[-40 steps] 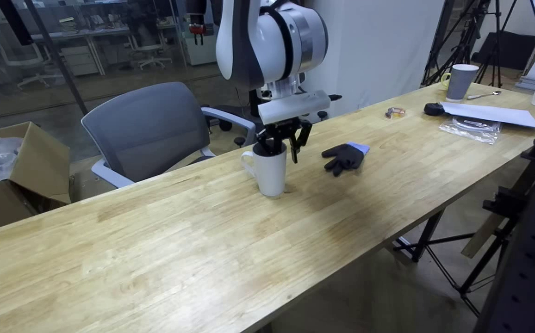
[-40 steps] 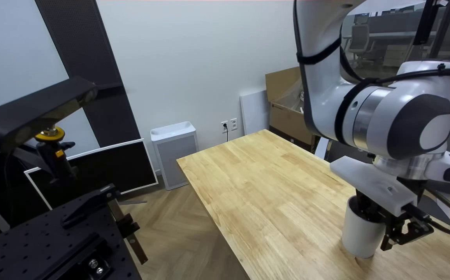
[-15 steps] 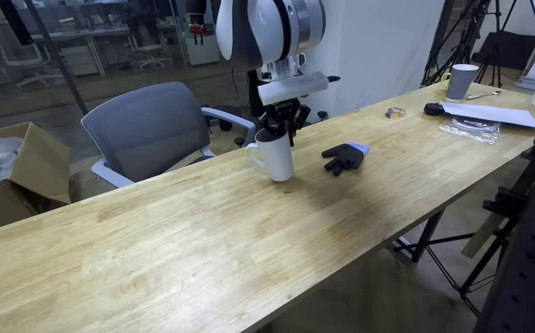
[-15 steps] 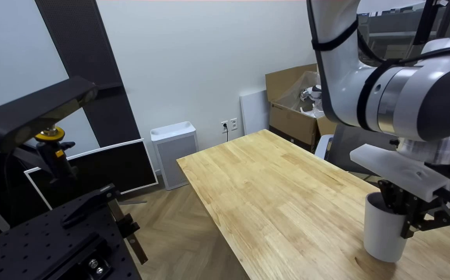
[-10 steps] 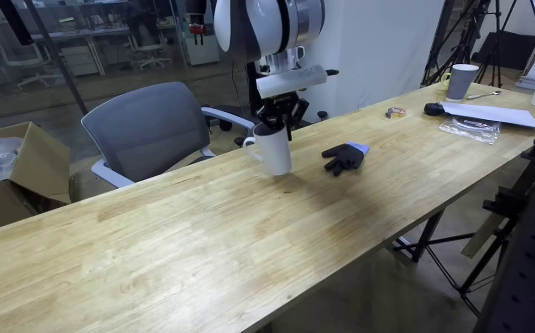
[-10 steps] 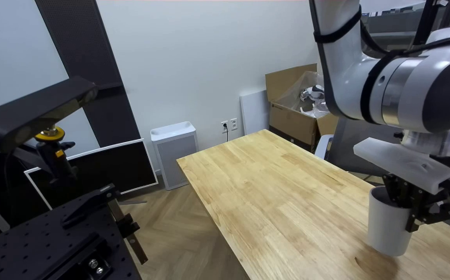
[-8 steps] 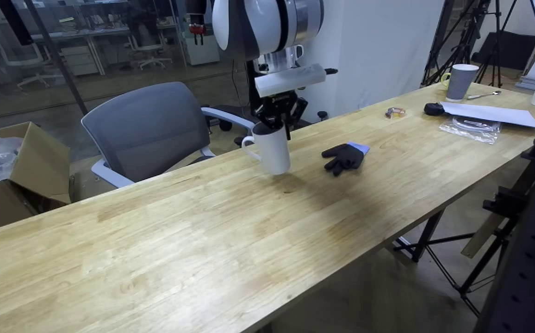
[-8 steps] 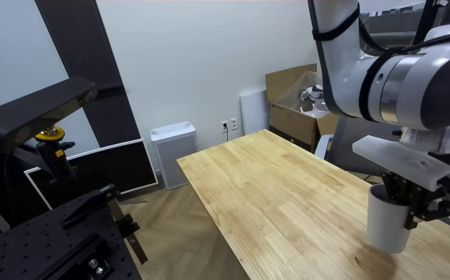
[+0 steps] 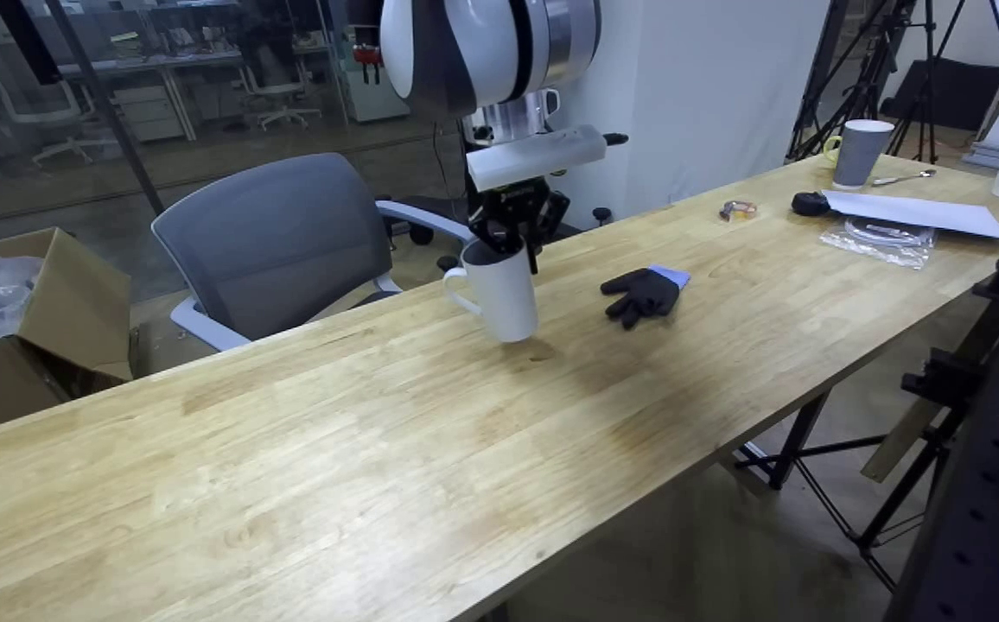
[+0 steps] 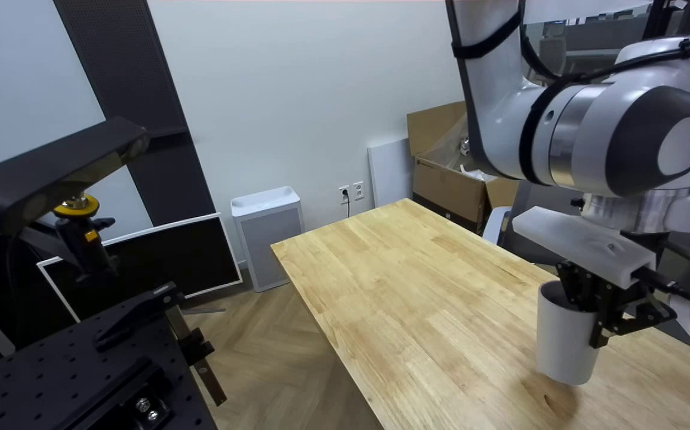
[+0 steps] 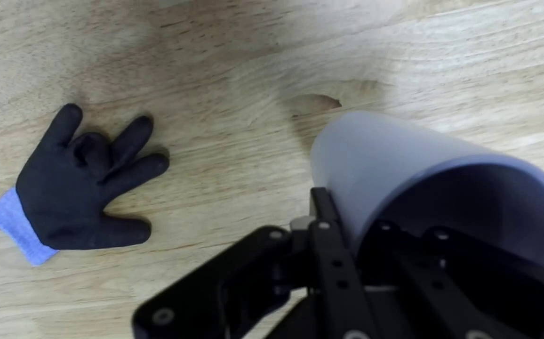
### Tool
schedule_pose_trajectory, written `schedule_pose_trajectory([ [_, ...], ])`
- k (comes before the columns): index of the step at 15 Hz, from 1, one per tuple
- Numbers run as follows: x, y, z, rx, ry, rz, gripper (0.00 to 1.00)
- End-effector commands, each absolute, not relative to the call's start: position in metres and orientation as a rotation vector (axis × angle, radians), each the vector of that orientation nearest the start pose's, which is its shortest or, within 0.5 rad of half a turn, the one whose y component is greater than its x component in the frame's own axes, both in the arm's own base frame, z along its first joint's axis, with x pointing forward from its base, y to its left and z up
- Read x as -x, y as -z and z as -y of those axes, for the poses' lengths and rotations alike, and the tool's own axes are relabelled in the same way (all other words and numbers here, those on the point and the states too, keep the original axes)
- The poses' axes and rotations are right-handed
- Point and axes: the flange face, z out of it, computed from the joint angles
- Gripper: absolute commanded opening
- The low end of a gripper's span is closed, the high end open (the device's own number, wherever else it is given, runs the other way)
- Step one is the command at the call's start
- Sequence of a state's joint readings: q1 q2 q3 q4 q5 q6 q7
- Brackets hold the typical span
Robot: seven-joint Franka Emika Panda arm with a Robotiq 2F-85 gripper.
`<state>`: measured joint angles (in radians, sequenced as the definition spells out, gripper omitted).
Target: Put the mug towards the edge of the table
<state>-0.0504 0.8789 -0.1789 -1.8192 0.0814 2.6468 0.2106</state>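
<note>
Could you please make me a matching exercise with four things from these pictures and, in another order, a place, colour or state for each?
Things:
1. white mug
2. glove
3. office chair
4. grey cup

Descriptions:
A. beside the spoon
B. tilted, held by the gripper
C. black and blue
D. standing next to the table

Pairs: 1-B; 2-C; 3-D; 4-A

The white mug (image 10: 564, 349) is held by its rim in the black gripper (image 10: 588, 323) over the table (image 10: 381, 269), where a shadow (image 10: 560, 405) is cast. Past the table's end, an open cardboard box (image 10: 447, 188) and a white upright unit (image 10: 270, 242) are placed, and a white panel (image 10: 390, 176) is stood against the wall (image 10: 297, 95).
</note>
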Motion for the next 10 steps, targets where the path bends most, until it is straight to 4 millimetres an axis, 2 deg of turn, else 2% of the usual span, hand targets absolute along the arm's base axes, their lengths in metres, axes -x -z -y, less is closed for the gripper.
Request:
schedule_pose_trajectory([
  [1,-0.582,-0.077,0.13,3.163,-0.055,-0.709,0.03],
  [10,-0.526,-0.085,0.124,3.154,-0.084,-0.714,0.03],
])
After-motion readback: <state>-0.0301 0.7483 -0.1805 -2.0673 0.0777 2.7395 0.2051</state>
